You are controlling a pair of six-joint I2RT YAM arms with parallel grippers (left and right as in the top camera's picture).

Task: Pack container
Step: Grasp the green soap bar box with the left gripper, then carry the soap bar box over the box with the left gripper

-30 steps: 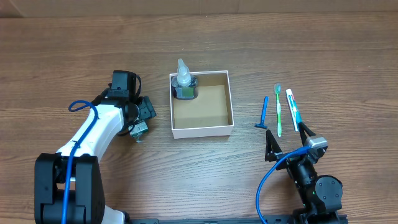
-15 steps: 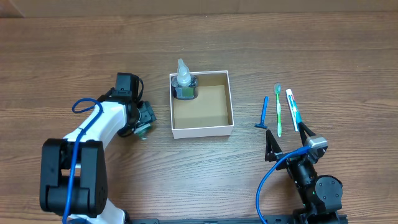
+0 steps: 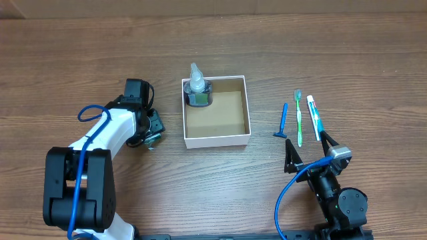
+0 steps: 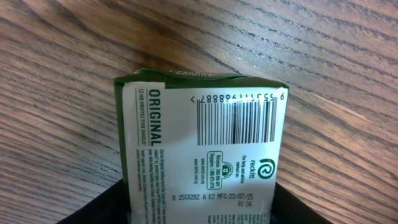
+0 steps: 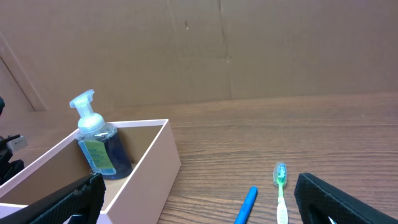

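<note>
The container is a shallow square box, white outside and brown inside, at the table's middle. It also shows in the right wrist view. A pump bottle stands upright in its far left corner and shows in the right wrist view. My left gripper is left of the box, low over the table. It is closing on a green and white soap packet. My right gripper is open and empty near the front edge, right of the box.
A blue razor, a green toothbrush and a white toothpaste tube lie side by side right of the box, just beyond my right gripper. A cardboard wall stands behind the table.
My left gripper has come down a little and is closing on the packet left of the box. The right arm has not moved.
</note>
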